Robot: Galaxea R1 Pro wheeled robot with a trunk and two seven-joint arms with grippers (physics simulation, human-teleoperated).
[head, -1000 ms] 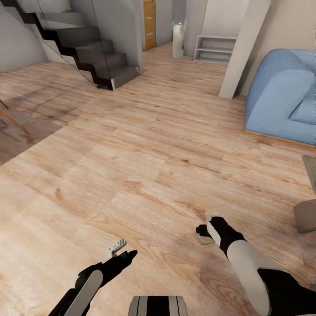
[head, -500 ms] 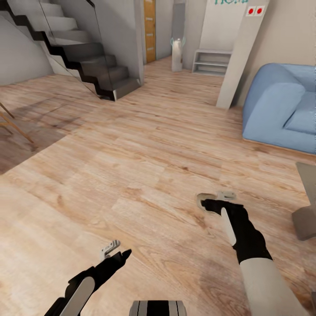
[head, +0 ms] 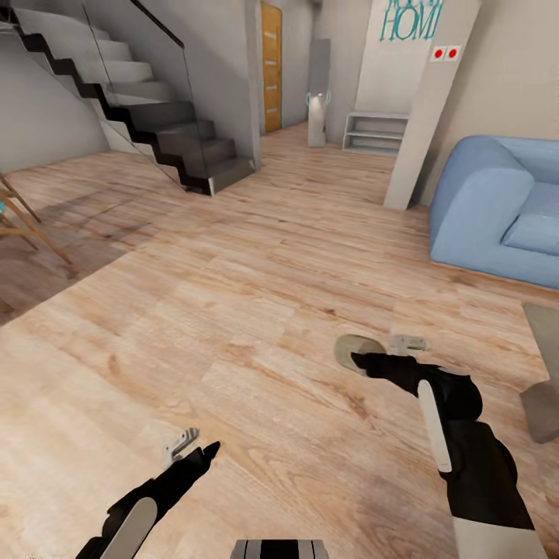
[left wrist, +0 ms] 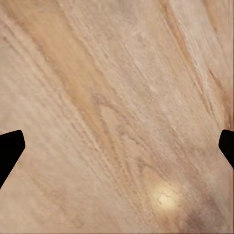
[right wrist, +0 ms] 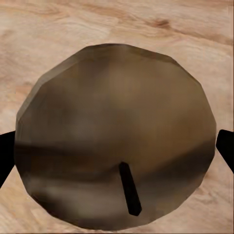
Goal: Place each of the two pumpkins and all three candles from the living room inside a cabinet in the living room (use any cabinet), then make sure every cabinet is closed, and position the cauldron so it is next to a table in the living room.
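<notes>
A tan, squat candle (right wrist: 117, 112) with a short dark wick sits between the fingers of my right gripper (right wrist: 117, 151), which is shut on it. In the head view the candle (head: 353, 349) hangs just above the wooden floor at the tip of my right gripper (head: 384, 352), at the lower right. At the lower left, my left gripper (head: 190, 450) stands open with nothing in it. In the left wrist view its fingers (left wrist: 9, 148) sit far apart over bare floorboards. Pumpkins, cauldron and cabinet are out of view.
A blue sofa (head: 497, 202) stands at the right, with a grey slab edge (head: 543, 322) and a grey block (head: 542, 407) in front of it. A dark staircase (head: 155, 132) rises at the back left. A white pillar (head: 423, 109) and a low shelf (head: 376, 132) stand behind. Wooden legs (head: 31, 225) show at the left edge.
The head view has tilted up, showing more of the far wall. My right arm has reached forward with the candle still in its gripper. The left gripper has stayed open.
</notes>
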